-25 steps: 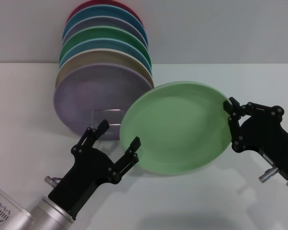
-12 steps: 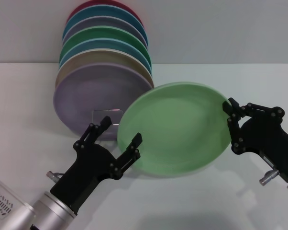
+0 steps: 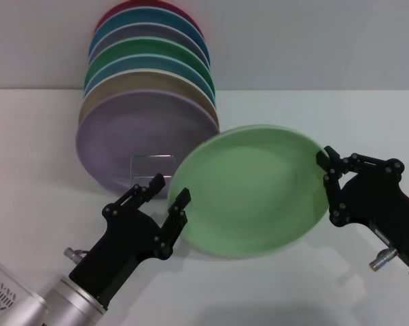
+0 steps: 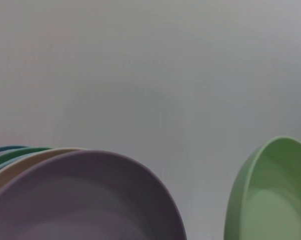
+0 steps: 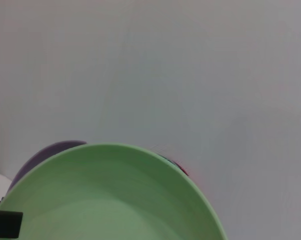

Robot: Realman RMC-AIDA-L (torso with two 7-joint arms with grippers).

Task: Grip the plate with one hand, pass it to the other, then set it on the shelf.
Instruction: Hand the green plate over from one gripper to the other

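The pale mint-green plate (image 3: 255,193) hangs tilted above the table, face toward me. My right gripper (image 3: 327,170) is shut on its right rim. My left gripper (image 3: 166,191) is open at the plate's left rim; one finger (image 3: 179,201) overlaps the rim's edge and the other (image 3: 150,186) stands just left of it. The shelf (image 3: 153,165) shows only as a small wire loop in front of the standing plates. The plate (image 4: 270,197) appears at an angle in the left wrist view. It fills the lower part of the right wrist view (image 5: 105,195).
Several plates stand on edge in the rack at the back left, a lilac plate (image 3: 140,136) foremost and a darker green plate (image 3: 157,51) farther back. The white table (image 3: 313,285) lies open below the held plate and to the right.
The plate has sunk a little and shifted slightly right. My left gripper has turned and drawn its fingers in beside the plate's left rim. The right gripper keeps its hold.
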